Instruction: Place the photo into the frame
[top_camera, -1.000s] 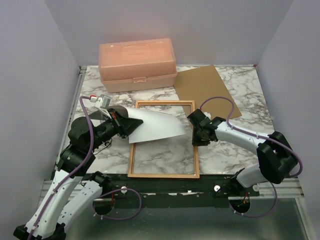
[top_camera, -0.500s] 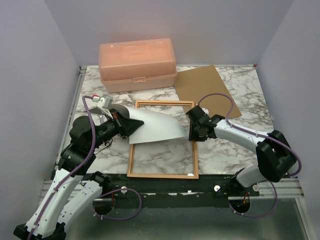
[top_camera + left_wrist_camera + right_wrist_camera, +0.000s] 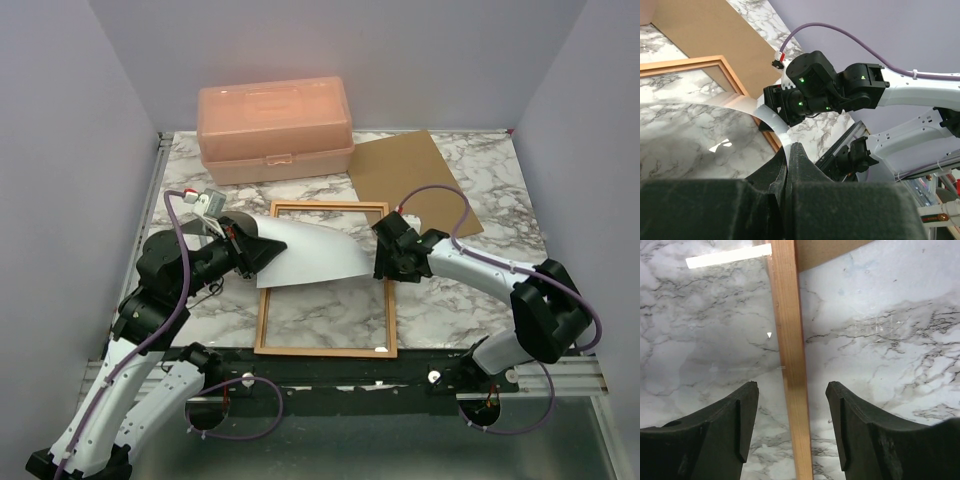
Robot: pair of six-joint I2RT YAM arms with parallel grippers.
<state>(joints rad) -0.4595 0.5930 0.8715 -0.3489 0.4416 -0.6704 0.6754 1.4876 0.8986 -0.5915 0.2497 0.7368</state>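
The photo (image 3: 312, 252) hangs white back up, bowed, over the upper half of the frame (image 3: 263, 312). My left gripper (image 3: 262, 250) is shut on the photo's left edge. In the left wrist view the sheet (image 3: 771, 116) curves away from the pinched fingertips (image 3: 790, 148) toward the frame's corner (image 3: 735, 80). The wooden frame lies flat on the marble. My right gripper (image 3: 385, 264) is open and straddles the frame's right rail (image 3: 790, 340). That rail runs between the two pads (image 3: 792, 390) without touching either.
A peach plastic box (image 3: 275, 125) stands at the back left. A flat brown backing board (image 3: 415, 180) lies at the back right, its edge also in the right wrist view (image 3: 825, 250). Grey walls close in three sides.
My right gripper has opened wider around the frame's right rail and shifted a little up the rail. The left gripper still holds the photo in the same place.
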